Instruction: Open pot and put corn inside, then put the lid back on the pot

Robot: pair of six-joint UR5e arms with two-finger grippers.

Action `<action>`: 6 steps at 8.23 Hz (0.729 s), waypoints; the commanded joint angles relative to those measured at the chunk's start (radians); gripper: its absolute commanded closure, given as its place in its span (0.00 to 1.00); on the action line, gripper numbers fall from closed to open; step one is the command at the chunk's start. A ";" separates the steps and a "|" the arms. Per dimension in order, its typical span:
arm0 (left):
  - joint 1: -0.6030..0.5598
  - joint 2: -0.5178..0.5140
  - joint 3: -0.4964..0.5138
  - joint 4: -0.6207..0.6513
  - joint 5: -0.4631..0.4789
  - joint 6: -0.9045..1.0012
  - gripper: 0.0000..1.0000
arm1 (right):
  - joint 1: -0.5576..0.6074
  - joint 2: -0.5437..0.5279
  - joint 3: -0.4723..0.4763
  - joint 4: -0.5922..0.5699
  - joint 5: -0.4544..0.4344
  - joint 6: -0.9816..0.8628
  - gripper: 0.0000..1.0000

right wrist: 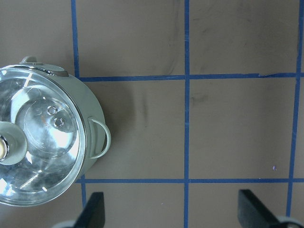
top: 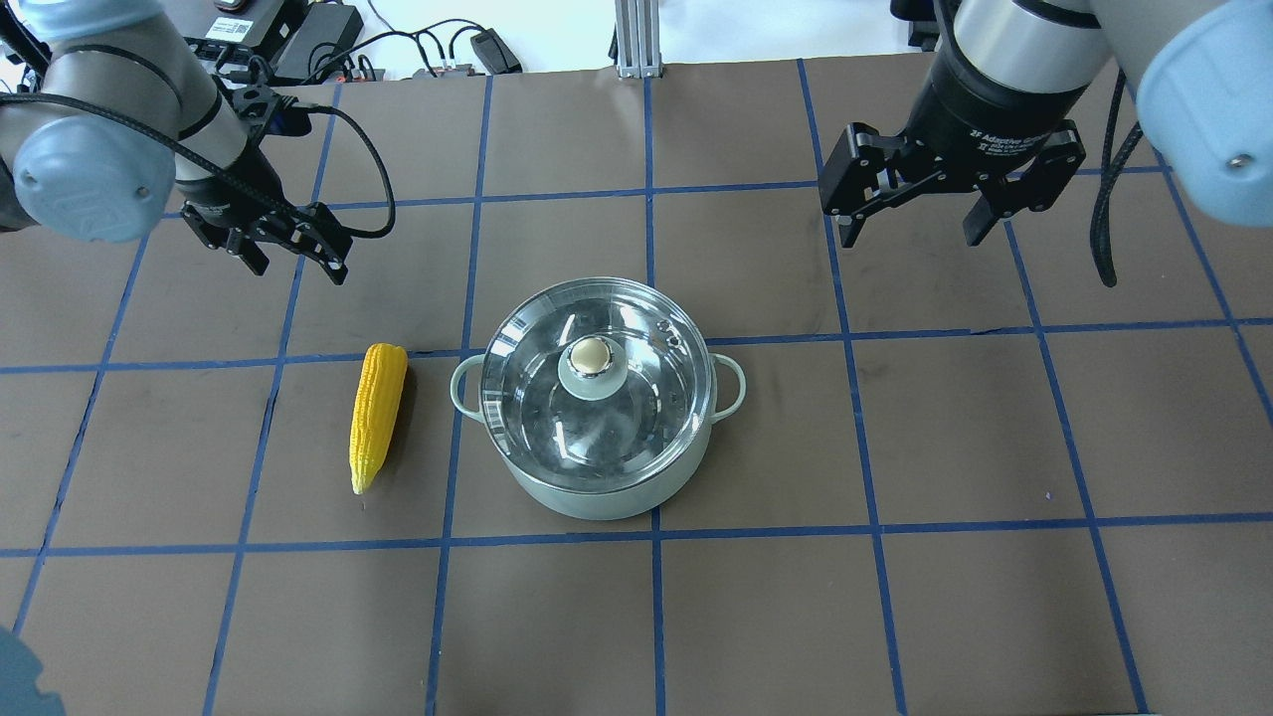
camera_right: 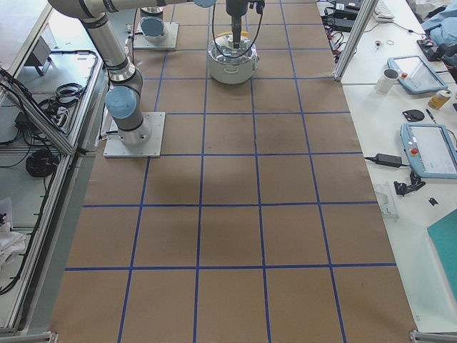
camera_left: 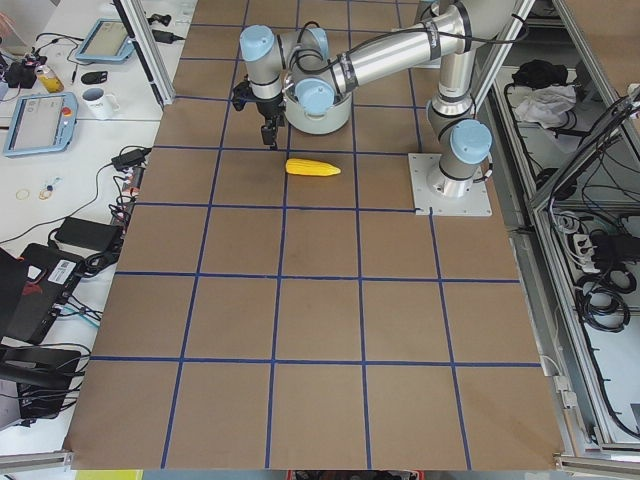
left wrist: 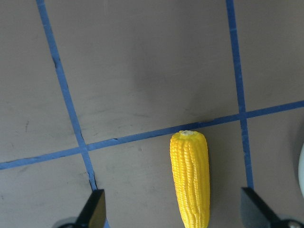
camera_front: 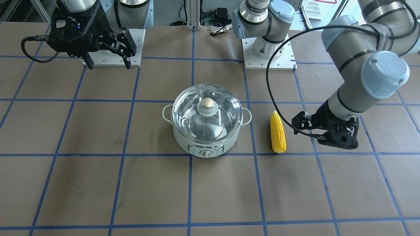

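Observation:
The pale mint-green pot (top: 597,492) stands mid-table with its clear glass lid (top: 641,398) on it, the beige knob (top: 590,355) on top. It also shows in the front view (camera_front: 183,144) and partly in the right wrist view (right wrist: 92,109). The yellow corn (top: 378,413) lies on the table beside the pot, on my left side; it also shows in the front view (camera_front: 278,132). My left gripper (top: 296,267) is open and empty, hovering just beyond the corn's blunt end (left wrist: 190,142). My right gripper (top: 910,237) is open and empty, raised beyond and to the right of the pot.
Brown table with a blue tape grid. The arm base plates (camera_front: 269,55) (camera_front: 115,49) sit at the robot's edge. A black cable (camera_front: 272,82) loops from the left arm above the corn. Cables and devices lie past the far edge (top: 318,30).

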 commanded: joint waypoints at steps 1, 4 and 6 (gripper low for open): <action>0.004 -0.076 -0.055 0.038 -0.064 -0.017 0.00 | 0.000 0.000 0.000 0.001 0.001 0.000 0.00; 0.004 -0.091 -0.131 0.041 -0.060 -0.040 0.00 | 0.002 0.000 0.000 -0.002 0.007 -0.002 0.00; 0.004 -0.108 -0.170 0.042 -0.064 -0.042 0.00 | 0.000 0.000 0.000 0.001 0.002 -0.005 0.00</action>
